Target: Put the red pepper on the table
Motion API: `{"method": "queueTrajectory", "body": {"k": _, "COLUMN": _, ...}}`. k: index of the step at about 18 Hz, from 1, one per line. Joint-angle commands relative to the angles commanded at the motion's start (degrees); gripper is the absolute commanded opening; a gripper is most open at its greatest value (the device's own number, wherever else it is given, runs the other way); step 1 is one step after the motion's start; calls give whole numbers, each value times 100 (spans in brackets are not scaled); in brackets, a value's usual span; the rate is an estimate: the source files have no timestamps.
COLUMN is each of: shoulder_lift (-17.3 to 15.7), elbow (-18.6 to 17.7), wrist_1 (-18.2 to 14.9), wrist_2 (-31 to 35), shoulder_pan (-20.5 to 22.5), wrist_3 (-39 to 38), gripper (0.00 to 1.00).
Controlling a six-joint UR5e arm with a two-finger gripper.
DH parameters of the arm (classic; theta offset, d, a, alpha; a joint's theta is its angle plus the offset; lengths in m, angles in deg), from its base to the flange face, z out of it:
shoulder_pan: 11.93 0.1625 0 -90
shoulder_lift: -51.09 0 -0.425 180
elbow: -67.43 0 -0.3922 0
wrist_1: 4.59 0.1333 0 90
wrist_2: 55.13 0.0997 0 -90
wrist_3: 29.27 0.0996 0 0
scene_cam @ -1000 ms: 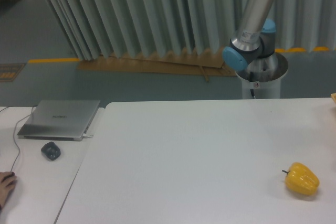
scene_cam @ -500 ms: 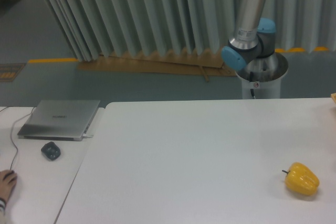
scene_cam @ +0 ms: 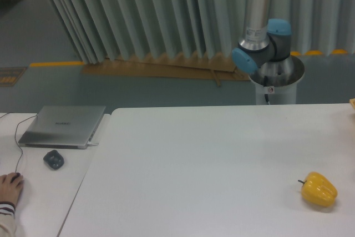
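Observation:
The red pepper is out of view. The wide white table [scene_cam: 211, 159] fills the lower right of the camera view. Only the arm's base and lower links [scene_cam: 258, 31] show, rising behind the table's far edge and leaving the frame at the top. The gripper is out of frame, so its state does not show.
A yellow bell pepper [scene_cam: 319, 189] lies near the table's right front. On the separate desk at left are a closed grey laptop [scene_cam: 64, 125], a dark mouse [scene_cam: 53, 160] and a person's hand [scene_cam: 10, 187]. A pleated curtain hangs behind.
The arm's upright link has swung slightly left, toward vertical. The person's hand at lower left has moved further into view.

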Motion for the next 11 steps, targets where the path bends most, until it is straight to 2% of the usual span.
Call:
{"method": "queueTrajectory", "body": {"k": 4, "shoulder_lift": -62, "elbow": -18, "wrist_1": 17, "wrist_2": -35, "shoulder_pan": -378, "wrist_3": -519, "gripper": 59}}
{"method": "queueTrajectory", "body": {"k": 11, "shoulder_lift": 61, "elbow": -26, "wrist_1": 149, "wrist_2": -44, "shoulder_pan": -1125, "wrist_3": -1564, "gripper": 59}}
